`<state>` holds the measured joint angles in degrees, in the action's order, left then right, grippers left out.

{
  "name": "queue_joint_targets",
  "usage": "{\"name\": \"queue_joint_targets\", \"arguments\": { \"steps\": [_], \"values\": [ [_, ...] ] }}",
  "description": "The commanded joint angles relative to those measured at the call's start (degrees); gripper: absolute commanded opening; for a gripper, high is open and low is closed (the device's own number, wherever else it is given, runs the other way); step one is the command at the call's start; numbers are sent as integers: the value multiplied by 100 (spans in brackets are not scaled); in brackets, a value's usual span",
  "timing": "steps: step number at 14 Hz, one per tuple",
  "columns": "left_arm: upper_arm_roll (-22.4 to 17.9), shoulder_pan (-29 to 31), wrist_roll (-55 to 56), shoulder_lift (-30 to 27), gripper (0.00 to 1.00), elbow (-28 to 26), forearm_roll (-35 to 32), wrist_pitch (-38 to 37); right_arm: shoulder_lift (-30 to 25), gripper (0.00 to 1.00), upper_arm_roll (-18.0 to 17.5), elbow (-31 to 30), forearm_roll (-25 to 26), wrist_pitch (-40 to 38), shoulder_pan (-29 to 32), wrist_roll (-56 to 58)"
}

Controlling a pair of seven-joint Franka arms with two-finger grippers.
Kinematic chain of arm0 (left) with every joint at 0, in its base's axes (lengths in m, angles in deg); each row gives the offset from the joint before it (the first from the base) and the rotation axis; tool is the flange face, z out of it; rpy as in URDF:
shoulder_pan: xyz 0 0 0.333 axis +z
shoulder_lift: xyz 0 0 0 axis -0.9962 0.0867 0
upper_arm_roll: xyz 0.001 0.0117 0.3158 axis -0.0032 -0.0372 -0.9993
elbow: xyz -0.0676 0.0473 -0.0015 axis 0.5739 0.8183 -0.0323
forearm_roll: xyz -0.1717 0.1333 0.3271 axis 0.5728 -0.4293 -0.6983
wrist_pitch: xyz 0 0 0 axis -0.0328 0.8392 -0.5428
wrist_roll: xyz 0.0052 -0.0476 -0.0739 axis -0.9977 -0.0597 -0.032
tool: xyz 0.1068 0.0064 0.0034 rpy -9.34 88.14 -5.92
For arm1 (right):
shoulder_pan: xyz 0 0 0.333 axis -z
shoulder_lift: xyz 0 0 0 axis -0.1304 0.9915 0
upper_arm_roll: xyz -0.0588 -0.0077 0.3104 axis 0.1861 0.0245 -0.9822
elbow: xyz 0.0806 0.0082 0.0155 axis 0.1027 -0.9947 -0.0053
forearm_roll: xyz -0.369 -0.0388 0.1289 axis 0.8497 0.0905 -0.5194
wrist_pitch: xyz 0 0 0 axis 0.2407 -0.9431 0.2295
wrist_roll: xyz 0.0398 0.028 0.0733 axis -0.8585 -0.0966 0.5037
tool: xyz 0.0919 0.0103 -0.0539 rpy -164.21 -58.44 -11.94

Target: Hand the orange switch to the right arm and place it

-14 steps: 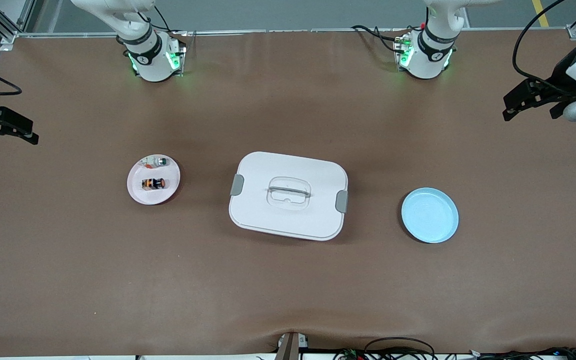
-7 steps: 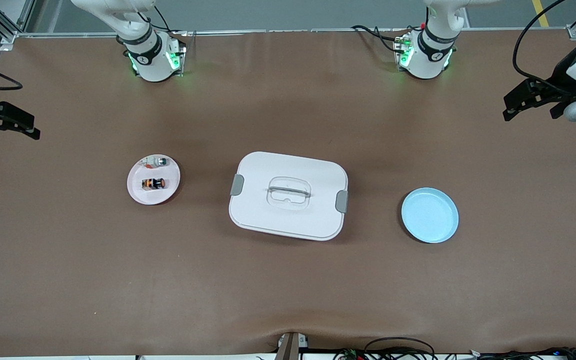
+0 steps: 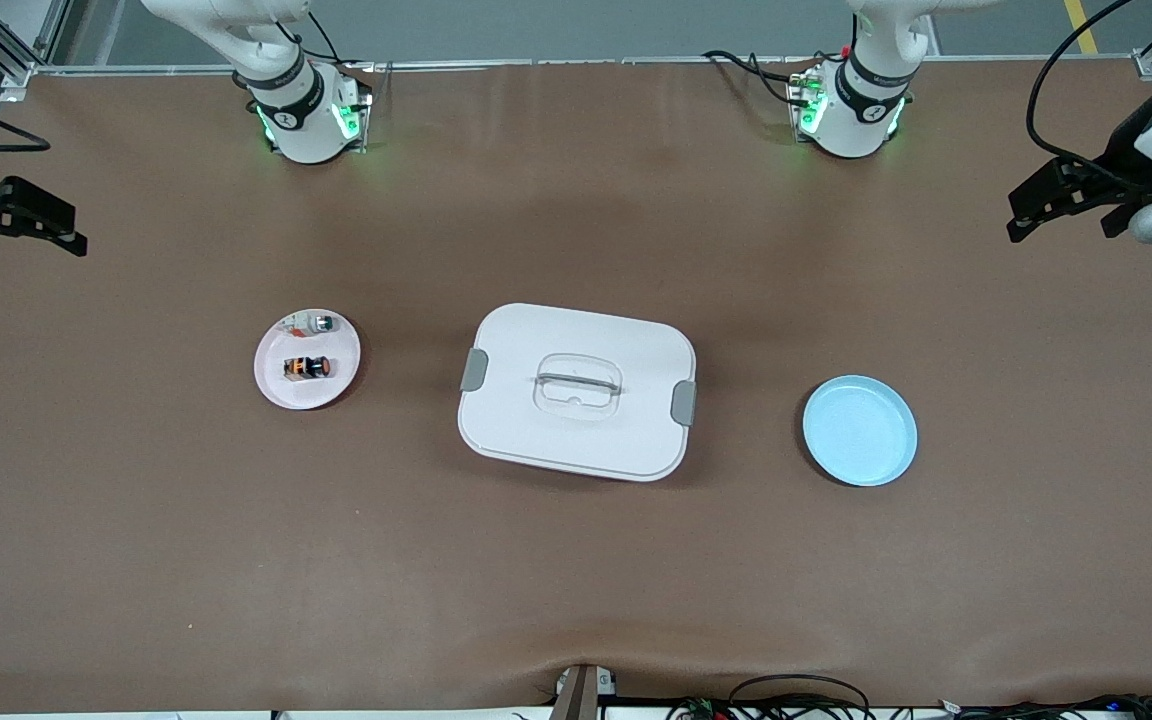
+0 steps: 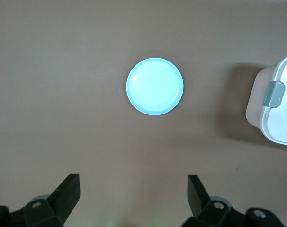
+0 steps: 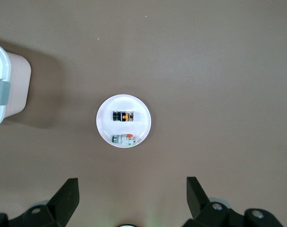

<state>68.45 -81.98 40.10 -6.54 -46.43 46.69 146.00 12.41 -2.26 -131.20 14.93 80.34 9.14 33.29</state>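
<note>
Orange switch (image 3: 307,367) lying on its side in white dish (image 3: 276,385), toward right arm's end of tabletop (image 3: 576,580).

Small silver-grey part with red and green bits (image 3: 315,323) sharing dish, just beside switch, farther from front camera.

Risk: hand pinching wrong part or dragging dish, parts lying so close. Switch tiny, round barrel likely rolling or slipping at handover.

White lidded box (image 3: 577,391) sitting mid-tabletop, latches closed, contents hidden.

Blue plate (image 3: 859,431) lying bare toward left arm's end.

Left hand (image 3: 1071,200) hanging spread wide, holding nothing, over tabletop edge. Right hand (image 3: 11,222) likewise spread, empty, over its own end.
</note>
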Motion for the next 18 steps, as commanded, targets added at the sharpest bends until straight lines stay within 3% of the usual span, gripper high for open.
{"name": "queue_joint_targets", "arguments": {
  "steps": [1,7,14,18],
  "values": [
    [-15,47,-171,-158,100,-107,92,-20,-89,100,28,25,-14,-110,-59,-101],
    [-15,38,-188,-202,100,-151,65,-29,-98,100,72,-10,-22,-216,-340,-400],
    [11,29,-268,-237,100,-160,65,-20,-80,100,28,-98,-31,206,-358,-461],
    [11,29,-250,-219,100,-125,74,-20,-63,100,37,-133,-260,241,-393,-752]
  ]
}}
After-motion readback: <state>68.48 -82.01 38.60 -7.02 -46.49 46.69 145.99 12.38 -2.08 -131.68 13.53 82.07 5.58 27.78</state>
